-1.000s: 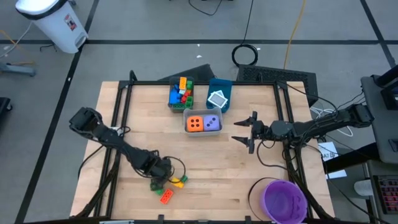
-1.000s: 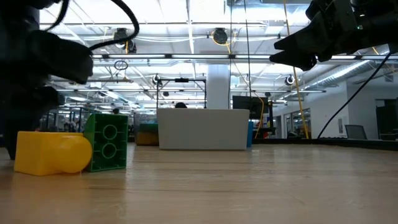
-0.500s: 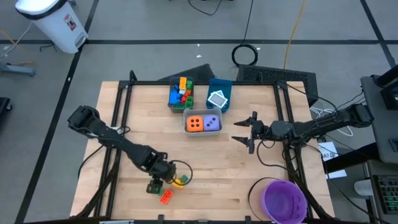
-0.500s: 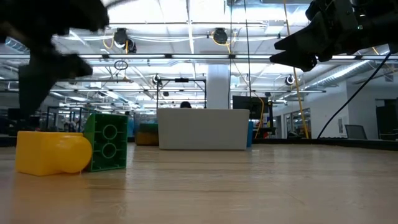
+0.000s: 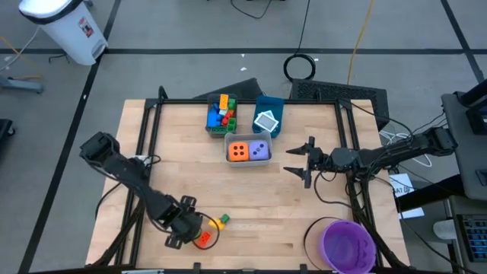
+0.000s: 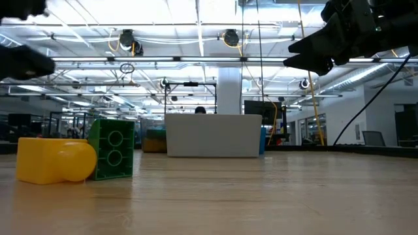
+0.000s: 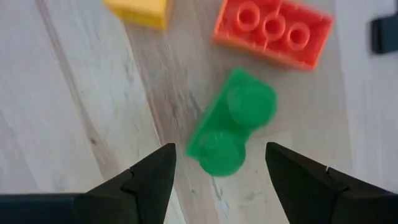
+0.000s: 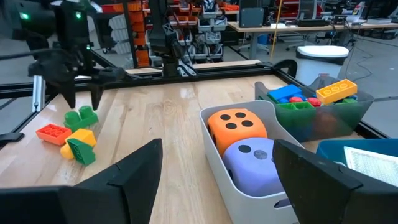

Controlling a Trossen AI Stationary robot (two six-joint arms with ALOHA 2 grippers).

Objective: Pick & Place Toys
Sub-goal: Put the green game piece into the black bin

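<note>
A small cluster of toys lies near the table's front left: a green two-stud brick [image 7: 231,129], an orange-red brick [image 7: 273,32] and a yellow brick [image 5: 222,221] with a second green brick [image 6: 112,149] against it. All rest on the wood. My left gripper [image 7: 221,155] hovers open above the green two-stud brick, pointing down, its fingers on either side and clear of it. My right gripper [image 5: 301,161] waits open and level at mid right, beside the dice bin.
A grey bin [image 5: 249,159] holds an orange and a purple die. Behind it stand a grey bin of bricks [image 5: 221,128] and a blue bin [image 5: 268,103] with a tile. A purple bowl [image 5: 348,245] sits at the front right corner. Black frame rails run along the table's sides.
My left gripper has risen from among the bricks and gone toward the table's near left corner, rolling about its own axis as it went. Its fingers show no change of gap. The yellow brick and the green brick against it stay where they were.
</note>
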